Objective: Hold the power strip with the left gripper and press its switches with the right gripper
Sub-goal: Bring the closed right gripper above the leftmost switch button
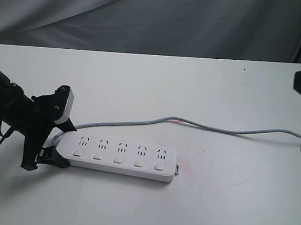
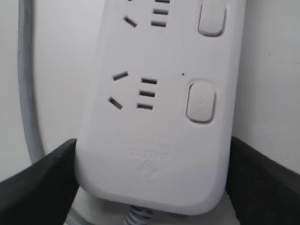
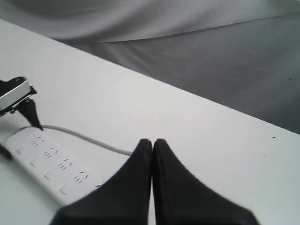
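Power strip (image 1: 120, 160) clamped, switches (image 1: 117, 160) untouched

Lies flat on the desk (image 1: 227, 203), sockets up, grey cord (image 1: 217, 130) trailing right. Left hand (image 1: 61, 142) grasps its cord end, one finger on each long edge. Right hand (image 3: 152, 145) clenched, empty, well apart to the right.

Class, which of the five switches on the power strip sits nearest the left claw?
The end switch by the cord exit; the left claw straddles that end, and the other four run away from it.
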Motion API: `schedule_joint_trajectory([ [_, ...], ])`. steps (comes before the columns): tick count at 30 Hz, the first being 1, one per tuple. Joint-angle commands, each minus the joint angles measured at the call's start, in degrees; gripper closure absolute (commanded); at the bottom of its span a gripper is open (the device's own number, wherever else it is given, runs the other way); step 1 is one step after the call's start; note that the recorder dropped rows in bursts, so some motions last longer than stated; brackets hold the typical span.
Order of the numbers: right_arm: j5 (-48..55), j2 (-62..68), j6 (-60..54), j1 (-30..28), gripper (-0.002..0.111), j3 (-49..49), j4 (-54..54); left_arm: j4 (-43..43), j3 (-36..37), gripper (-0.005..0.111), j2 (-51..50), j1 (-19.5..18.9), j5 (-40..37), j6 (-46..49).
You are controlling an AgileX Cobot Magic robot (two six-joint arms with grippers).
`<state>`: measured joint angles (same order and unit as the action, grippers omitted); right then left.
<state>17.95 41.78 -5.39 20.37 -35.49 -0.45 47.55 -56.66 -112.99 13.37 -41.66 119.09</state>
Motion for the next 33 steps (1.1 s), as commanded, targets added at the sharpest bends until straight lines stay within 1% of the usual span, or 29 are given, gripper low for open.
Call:
schedule_joint_trajectory([
  [1, 1.08, 8.02, 0.56, 6.37, 0.108, -4.96, -0.01, 1.59, -0.36, 0.045, 0.33, 0.31, 0.33, -0.42],
  [3, 1.66, 14.40, 0.79, 8.07, 0.108, -9.56, 3.21, 1.59, -0.36, 0.045, 0.33, 0.31, 0.33, -0.35],
  [5, 1.66, 20.22, 1.91, 8.29, 0.108, -15.24, 4.59, 1.59, -0.36, 0.045, 0.33, 0.31, 0.33, -0.35],
  [7, 5.27, 25.04, 3.79, 8.29, 0.108, -20.64, 7.18, 1.59, -0.36, 0.045, 0.33, 0.31, 0.33, -0.35],
  [8, 8.22, 27.59, 0.80, 8.29, 0.108, -23.39, 8.90, 1.59, -0.36, 0.045, 0.33, 0.31, 0.33, -0.35],
  [9, 12.09, 29.96, -5.09, 8.29, 0.108, -26.17, 11.73, 1.59, -0.36, 0.045, 0.33, 0.31, 0.33, -0.35],
  [11, 18.22, 35.10, -17.99, 8.29, 0.108, -30.96, 20.75, 1.59, -0.36, 0.045, 0.33, 0.31, 0.33, -0.35],
  [13, 20.08, 39.42, -26.89, 8.29, 0.108, -34.03, 27.97, 1.59, -0.36, 0.045, 0.33, 0.31, 0.33, -0.35],
  [17, 20.49, 44.58, -37.94, 8.29, 0.108, -35.06, 34.98, 1.59, -0.36, 0.045, 0.33, 0.31, 0.33, -0.35],
  [20, 20.85, 47.86, -44.61, 8.42, 0.108, -35.06, 36.14, 1.59, -0.36, 0.045, 0.33, 0.31, 0.33, -0.35],
  [26, 16.95, 55.63, -50.88, 11.73, 0.108, -35.06, 38.50, 1.59, -0.36, 0.045, 0.33, 0.31, 0.33, -0.18],
  [29, 15.26, 59.69, -56.90, 12.82, 0.108, -35.06, 43.32, 1.59, -0.36, 0.045, 0.33, 0.31, 0.33, -0.18],
  [33, 12.56, 63.75, -63.72, 12.82, 0.108, -35.08, 51.10, 1.59, -0.36, 0.045, 0.33, 0.31, 0.33, -0.18],
])
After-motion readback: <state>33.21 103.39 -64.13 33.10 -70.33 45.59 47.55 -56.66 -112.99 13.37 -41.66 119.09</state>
